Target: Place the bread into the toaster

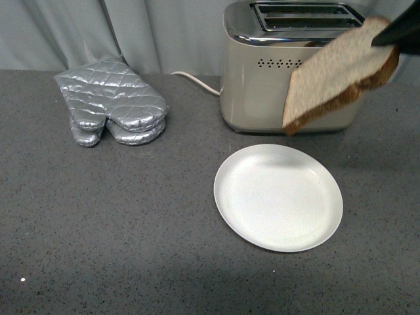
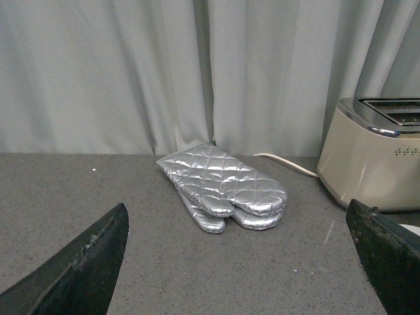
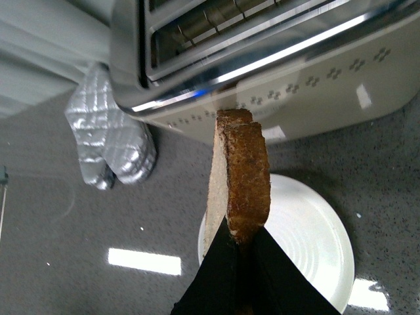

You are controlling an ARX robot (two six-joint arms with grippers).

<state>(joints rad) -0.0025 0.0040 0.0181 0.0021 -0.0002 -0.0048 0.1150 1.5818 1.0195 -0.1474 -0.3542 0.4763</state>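
My right gripper (image 1: 394, 34) comes in from the upper right of the front view and is shut on the bread (image 1: 336, 75), a light-brown slice with a dark crust. The slice hangs tilted in the air, in front of the cream toaster (image 1: 262, 85) and part of its chrome top. In the right wrist view the bread (image 3: 241, 180) is seen edge-on between the black fingers (image 3: 216, 275), with the toaster (image 3: 275, 59) and its open slots just beyond it. My left gripper (image 2: 239, 262) is open and empty, high over the counter, seen only in its own wrist view.
A round white plate (image 1: 230, 197) lies empty on the dark grey counter in front of the toaster. Two silver quilted oven mitts (image 1: 111, 102) lie at the back left. A white cord (image 1: 197, 82) runs behind the toaster. A grey curtain hangs at the back.
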